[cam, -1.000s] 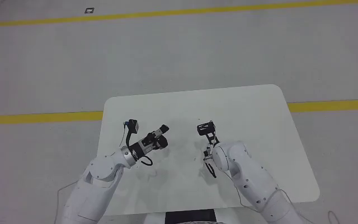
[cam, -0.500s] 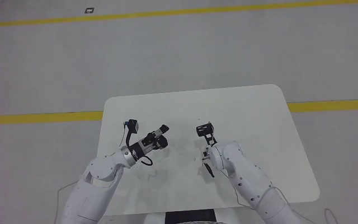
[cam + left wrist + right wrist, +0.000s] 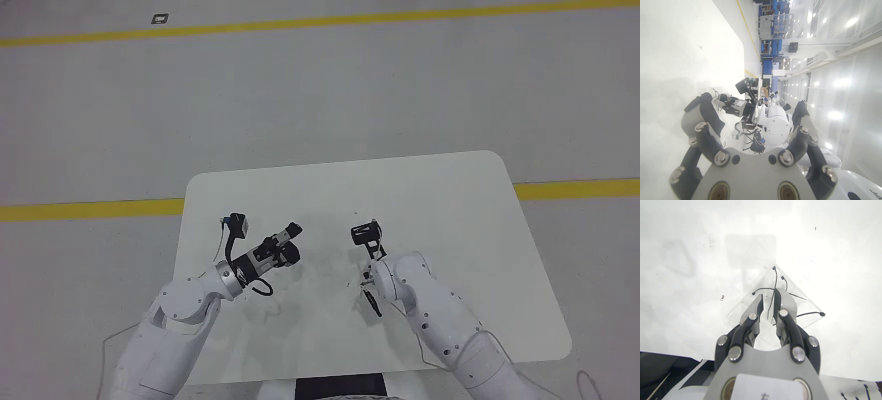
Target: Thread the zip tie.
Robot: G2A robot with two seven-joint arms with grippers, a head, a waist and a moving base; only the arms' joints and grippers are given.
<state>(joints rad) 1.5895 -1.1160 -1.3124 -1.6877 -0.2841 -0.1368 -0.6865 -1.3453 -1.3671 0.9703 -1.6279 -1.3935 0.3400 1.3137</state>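
Observation:
A clear square tray (image 3: 811, 321) lies on the white table (image 3: 450, 200) and holds several black zip ties. One zip tie (image 3: 776, 279) runs lengthwise between the fingers of my right gripper (image 3: 768, 296), which points down into the tray, open only a narrow gap. From above, the right gripper (image 3: 371, 295) is at the table's near middle. My left gripper (image 3: 750, 103) is wide open and holds nothing. It hovers over the table to the left (image 3: 293, 240), facing the right arm.
Other zip ties (image 3: 810, 314) lie crossed in the tray, one hanging over its edge. The table's near edge (image 3: 696, 359) runs close behind the right gripper. Bare tabletop stretches to the far side and the right.
The right arm has lowered slightly over the tray. The left arm has kept still.

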